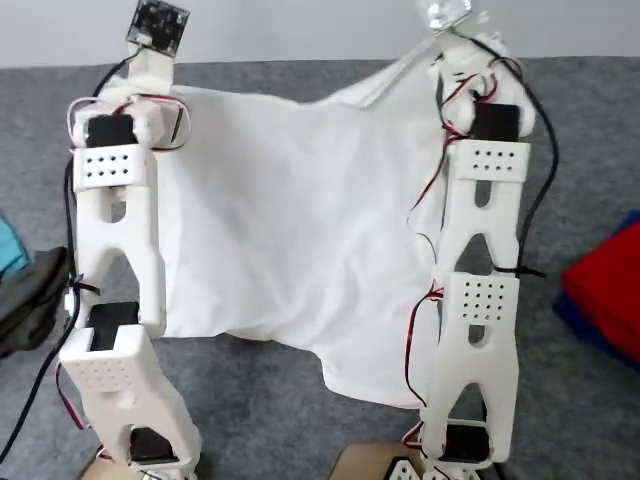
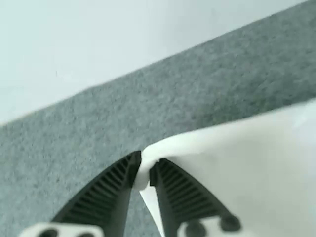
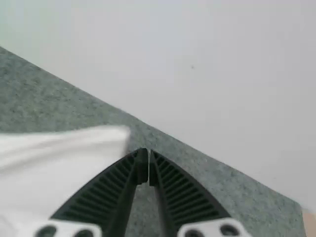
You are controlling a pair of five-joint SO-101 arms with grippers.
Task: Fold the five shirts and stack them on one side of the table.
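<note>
Fingers on both outstretched arms sit far across the desk (image 1: 300, 430): left fingers (image 2: 111, 190) pinch the white shirt (image 1: 290, 220) by its edge, right fingers (image 3: 180, 190) press together beside another corner.

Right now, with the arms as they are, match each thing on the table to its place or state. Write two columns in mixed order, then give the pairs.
Things:
1 white shirt
2 left tool
3 red cloth
4 teal item

Places or states:
A at the left edge of the table
B spread wide in the middle
C at the right edge
D shut on a shirt corner

Pairs: 1-B, 2-D, 3-C, 4-A
</note>
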